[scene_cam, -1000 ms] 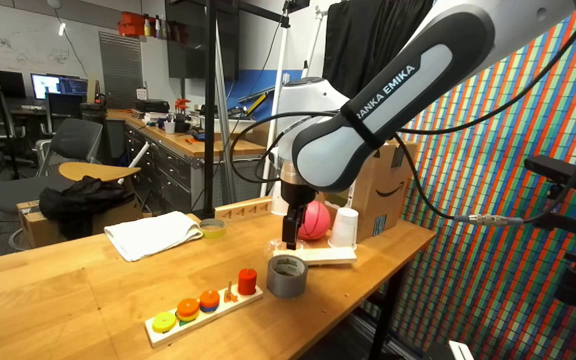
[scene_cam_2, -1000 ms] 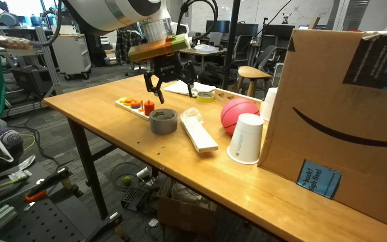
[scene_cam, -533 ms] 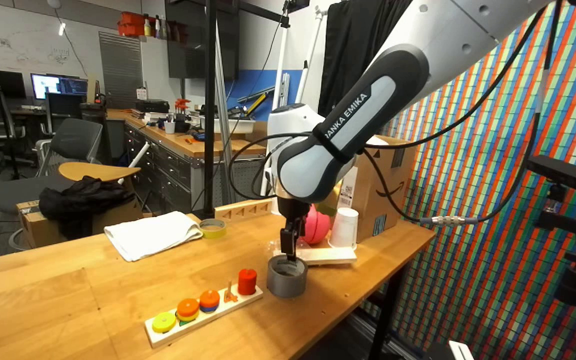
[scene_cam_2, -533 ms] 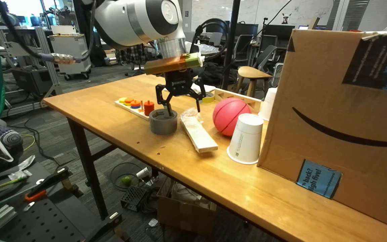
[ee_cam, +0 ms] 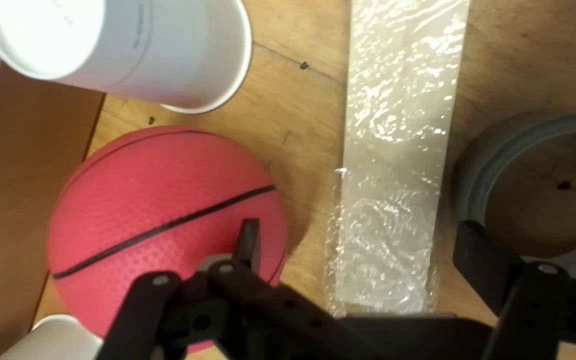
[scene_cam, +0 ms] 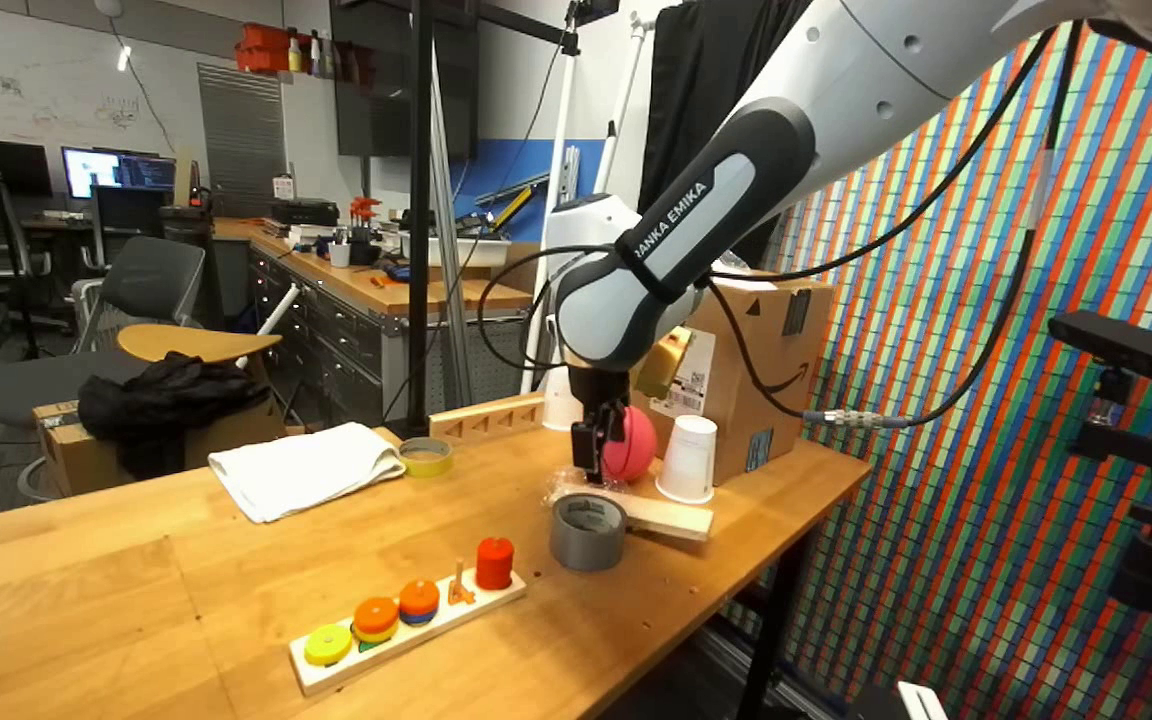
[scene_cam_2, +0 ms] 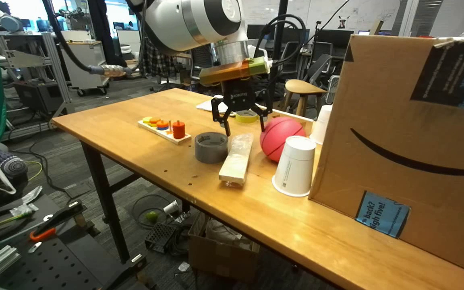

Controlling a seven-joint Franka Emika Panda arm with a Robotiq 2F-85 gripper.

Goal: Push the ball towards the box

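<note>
The pink-red ball (scene_cam_2: 278,141) with dark seams sits on the table beside the cardboard box (scene_cam_2: 397,133), with a white cup partly in front. The ball (scene_cam: 639,447) and the box (scene_cam: 771,370) also show in the other picture, the ball partly behind the gripper. My gripper (scene_cam_2: 245,131) is open and empty, fingers down, above the wrapped pale block. In the wrist view the gripper (ee_cam: 360,230) has one finger over the ball's (ee_cam: 168,190) near edge and the other over the tape roll's rim. I cannot tell whether the finger touches the ball.
A grey tape roll (scene_cam_2: 211,148) and a plastic-wrapped pale block (scene_cam_2: 237,159) lie under the gripper. White cups (scene_cam_2: 295,167) stand by the box. A wooden strip with coloured rings (scene_cam: 406,630), a white cloth (scene_cam: 306,470) and a yellow tape roll (scene_cam: 426,457) are farther off.
My gripper came down, then moved toward the box and rose slightly. The tape roll slid the same way and the block turned. The ball shifted slightly away from the box, then partly back.
</note>
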